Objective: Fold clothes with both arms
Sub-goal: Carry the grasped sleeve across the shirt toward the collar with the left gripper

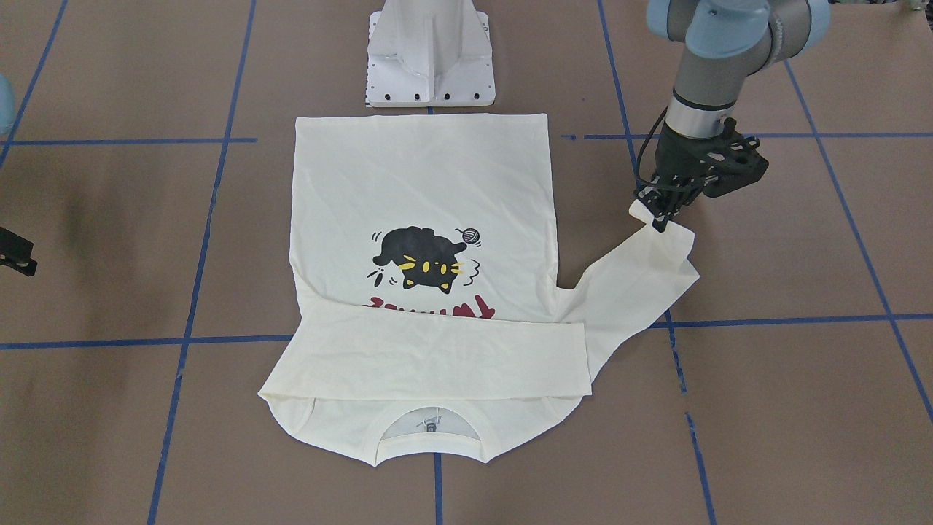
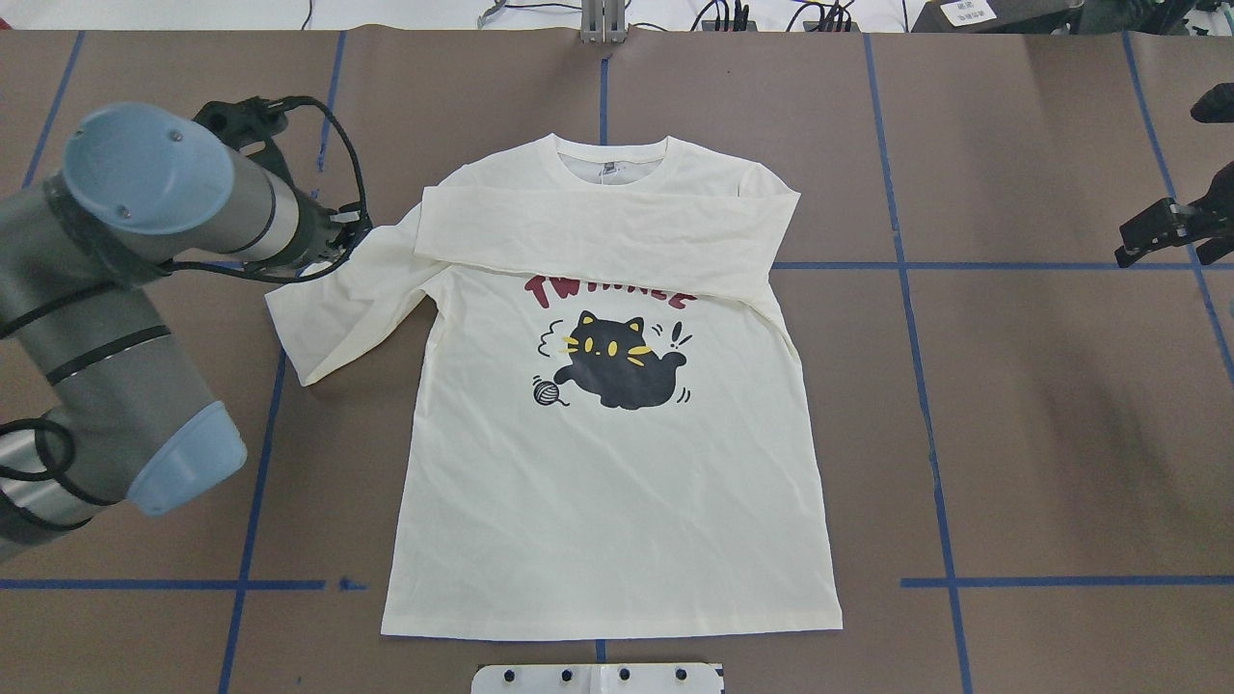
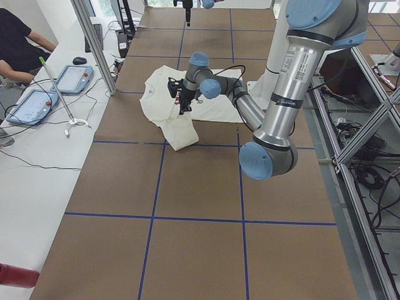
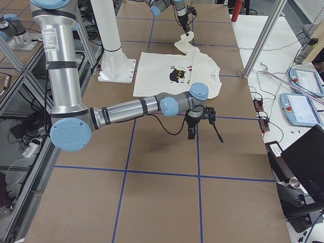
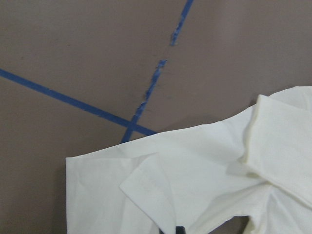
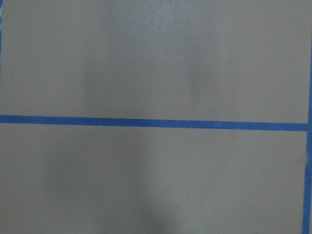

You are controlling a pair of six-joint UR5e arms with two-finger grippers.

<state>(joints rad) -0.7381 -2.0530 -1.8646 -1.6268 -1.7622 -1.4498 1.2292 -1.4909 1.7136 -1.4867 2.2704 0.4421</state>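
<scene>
The cream T-shirt [image 2: 607, 482] lies flat with the black cat print [image 2: 617, 361] facing up and its collar [image 2: 609, 149] at the far side. One sleeve [image 2: 598, 236] is folded across the chest and covers part of the red lettering. The other sleeve [image 1: 634, 281] sticks out sideways, its cuff raised off the table. My left gripper [image 1: 660, 215] is shut on that cuff; the cloth [image 5: 195, 185] fills the lower part of the left wrist view. My right gripper [image 2: 1152, 236] hovers over the table's right side, well away from the shirt, open and holding nothing.
Brown table [image 2: 1012, 405] with a grid of blue tape lines [image 2: 1060, 581]. The white pedestal base [image 1: 430, 55] stands just past the shirt's hem. A side desk with tablets [image 3: 34, 103] and a seated person [image 3: 19, 37] lies beyond the far edge.
</scene>
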